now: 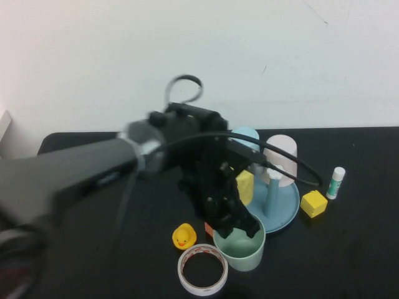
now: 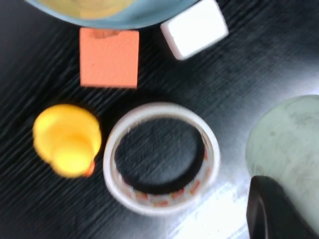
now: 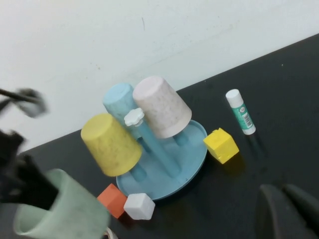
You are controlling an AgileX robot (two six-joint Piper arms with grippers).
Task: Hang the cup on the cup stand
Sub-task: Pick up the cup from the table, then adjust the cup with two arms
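Note:
The pale mint-green cup (image 1: 244, 254) is held tilted above the black table in front of the cup stand (image 1: 288, 215). My left gripper (image 1: 237, 225) reaches down onto the cup's far rim and is shut on its wall. The left wrist view shows one dark finger (image 2: 271, 211) against the cup (image 2: 291, 142). In the right wrist view the cup (image 3: 67, 216) appears low beside the stand (image 3: 197, 157), which carries a yellow cup (image 3: 110, 143), a light blue cup (image 3: 117, 99) and a pinkish cup (image 3: 162, 107) upside down on its pegs. My right gripper (image 3: 289, 211) hovers shut over bare table, away from the stand.
A tape roll (image 1: 202, 269) and a yellow rubber duck (image 1: 184, 236) lie left of the cup. An orange cube (image 2: 109, 57) and a white cube (image 2: 195, 27) sit by the stand's edge. A yellow cube (image 1: 313, 203) and a glue stick (image 1: 336, 182) lie right of the stand.

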